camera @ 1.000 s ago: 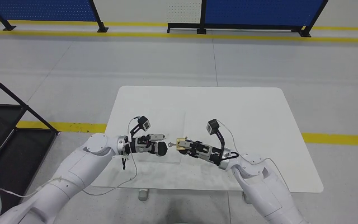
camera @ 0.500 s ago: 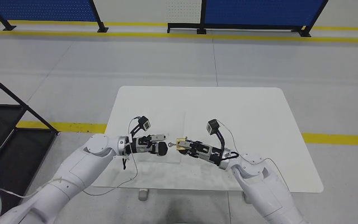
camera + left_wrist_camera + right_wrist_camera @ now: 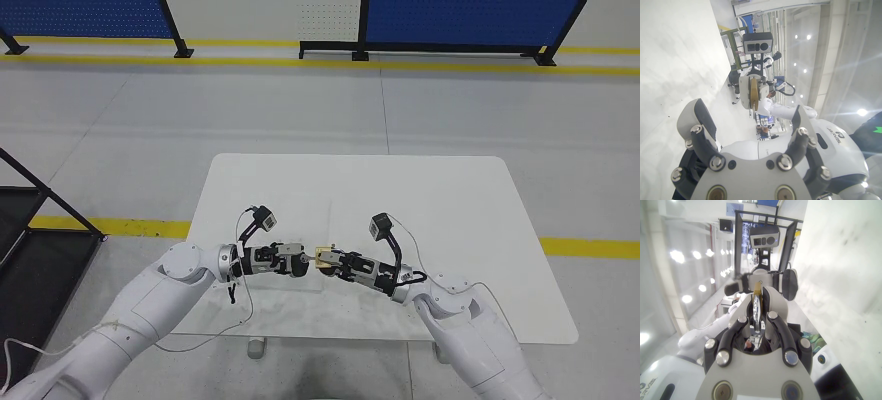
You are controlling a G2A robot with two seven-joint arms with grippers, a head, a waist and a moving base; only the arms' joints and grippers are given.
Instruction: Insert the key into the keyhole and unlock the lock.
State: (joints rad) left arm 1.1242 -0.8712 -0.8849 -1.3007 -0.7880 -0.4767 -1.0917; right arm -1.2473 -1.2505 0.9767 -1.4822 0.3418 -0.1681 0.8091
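left tool [image 3: 750, 111]: spread wide with nothing between its pads; it faces the lock head-on from just left of it, above the near part of the desk [image 3: 450, 220].
right tool [image 3: 757, 294]: closed on the lock, gripping the brass body on both flat sides and holding it in the air, clear of the desk.
lock [image 3: 754, 91]: a small brass padlock held edge-on between the two arms, near the middle of the near desk edge; its shiny shackle [image 3: 756, 313] points back toward the right wrist, and whether it is latched cannot be told.
key [image 3: 754, 105]: a small piece shows at the end of the lock that faces the left tool; it looks like the key seated in the keyhole, but it is too small to be sure.
done: the lock is lifted and presented; the key is likely already in.
left: by my reading, the left tool needs to close on the key and turn it, and then the shackle has to spring free.
risk: a poor grip on so small a key may slip on the turn.
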